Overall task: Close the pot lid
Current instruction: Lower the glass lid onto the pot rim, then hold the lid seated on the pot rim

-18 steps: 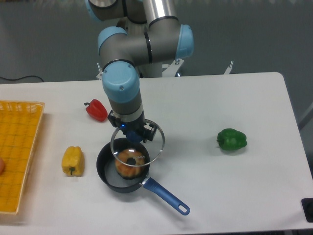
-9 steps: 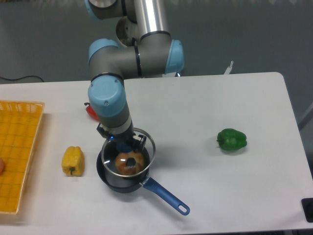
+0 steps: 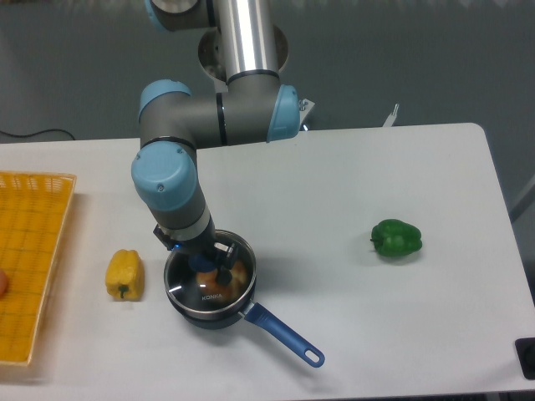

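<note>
The pot (image 3: 194, 314), a small dark saucepan, sits at the table's front left, its long blue handle (image 3: 282, 334) pointing toward the front right. The lid (image 3: 219, 288), a clear glass disc with a metal rim and printed text, lies over the pot's mouth, about level with its rim. My gripper (image 3: 211, 266) reaches straight down onto the lid's centre and is shut on the dark blue knob, which its fingers mostly hide. An orange ring-shaped object shows faintly through the glass inside the pot.
A yellow pepper (image 3: 124, 273) lies just left of the pot. A green pepper (image 3: 396, 239) is at the right. A yellow basket (image 3: 29, 259) takes up the left edge. The arm's elbow hangs over the table behind the pot.
The gripper has moved left and down with the lid, from hanging tilted beside the pot's right rim to lying over the pot. The red pepper is now hidden behind the arm.
</note>
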Controlling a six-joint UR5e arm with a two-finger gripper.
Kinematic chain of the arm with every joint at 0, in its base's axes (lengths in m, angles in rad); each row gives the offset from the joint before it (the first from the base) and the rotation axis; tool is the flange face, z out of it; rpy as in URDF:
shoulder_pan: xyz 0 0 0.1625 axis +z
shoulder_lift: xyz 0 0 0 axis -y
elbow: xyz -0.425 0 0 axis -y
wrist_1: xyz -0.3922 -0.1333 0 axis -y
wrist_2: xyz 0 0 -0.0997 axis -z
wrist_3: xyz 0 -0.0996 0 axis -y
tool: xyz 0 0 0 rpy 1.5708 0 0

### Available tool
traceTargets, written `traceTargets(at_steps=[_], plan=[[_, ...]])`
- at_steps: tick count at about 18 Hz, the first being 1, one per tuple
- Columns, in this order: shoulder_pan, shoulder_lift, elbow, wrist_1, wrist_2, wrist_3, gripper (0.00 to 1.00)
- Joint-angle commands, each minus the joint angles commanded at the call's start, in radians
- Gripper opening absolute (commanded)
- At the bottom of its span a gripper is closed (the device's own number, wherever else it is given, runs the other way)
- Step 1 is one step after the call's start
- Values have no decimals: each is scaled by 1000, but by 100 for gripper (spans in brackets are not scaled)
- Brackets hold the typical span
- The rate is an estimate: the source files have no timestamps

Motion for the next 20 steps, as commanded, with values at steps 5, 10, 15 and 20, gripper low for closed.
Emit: traceTargets(at_steps=[5,10,15,20], plan=[[0,-5,-2,0,-2,-14,60],[0,-11,-2,12,0,-14,60],[0,-12,-3,15,0,-14,60],[-2,-12,-9,14,0,-14,60]])
